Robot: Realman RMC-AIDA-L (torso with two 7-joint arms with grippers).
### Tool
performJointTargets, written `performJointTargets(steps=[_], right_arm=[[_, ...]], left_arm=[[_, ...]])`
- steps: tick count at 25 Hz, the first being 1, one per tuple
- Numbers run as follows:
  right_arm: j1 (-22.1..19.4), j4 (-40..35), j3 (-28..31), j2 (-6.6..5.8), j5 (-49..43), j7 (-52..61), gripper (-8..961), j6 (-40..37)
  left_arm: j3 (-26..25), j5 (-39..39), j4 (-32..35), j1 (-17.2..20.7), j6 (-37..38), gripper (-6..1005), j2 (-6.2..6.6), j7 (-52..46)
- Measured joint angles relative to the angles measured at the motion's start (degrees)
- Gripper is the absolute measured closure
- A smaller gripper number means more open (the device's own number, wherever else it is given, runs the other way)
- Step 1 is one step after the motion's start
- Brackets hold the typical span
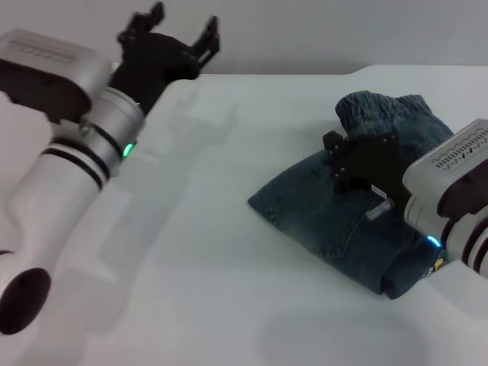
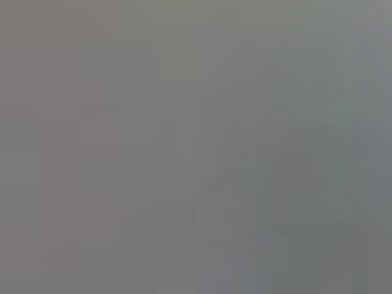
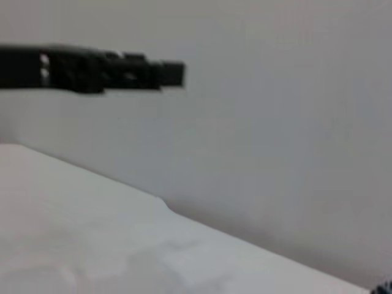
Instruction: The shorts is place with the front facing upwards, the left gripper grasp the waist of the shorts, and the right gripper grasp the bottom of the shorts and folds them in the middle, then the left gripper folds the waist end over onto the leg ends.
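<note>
The blue denim shorts (image 1: 358, 206) lie loosely folded on the right of the white table (image 1: 206, 252), so folding looks about done, with the empty left gripper (image 1: 180, 34) spread far left and the right gripper (image 1: 364, 164) over the shorts, its grip unclear.

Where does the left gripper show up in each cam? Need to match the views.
Head view: left gripper top left, raised above the table, fingers spread, far from the shorts.
Left wrist view: not in it.
Right wrist view: dark bar at upper left, probably the left gripper.
Shared landmark: white table edge.
</note>
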Motion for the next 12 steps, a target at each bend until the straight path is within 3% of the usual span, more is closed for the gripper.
performJointTargets(steps=[7, 12], right_arm=[[3.2, -4.7, 0.0, 0.18, 0.0, 2.5, 953, -0.4], [-0.2, -1.3, 0.8, 0.17, 0.1, 2.6, 953, -2.2]], left_arm=[[-0.9, -0.6, 1.4, 0.6, 1.6, 164, 0.03, 0.1], [-0.6, -0.6, 2.2, 0.4, 1.3, 164, 0.12, 0.1]])
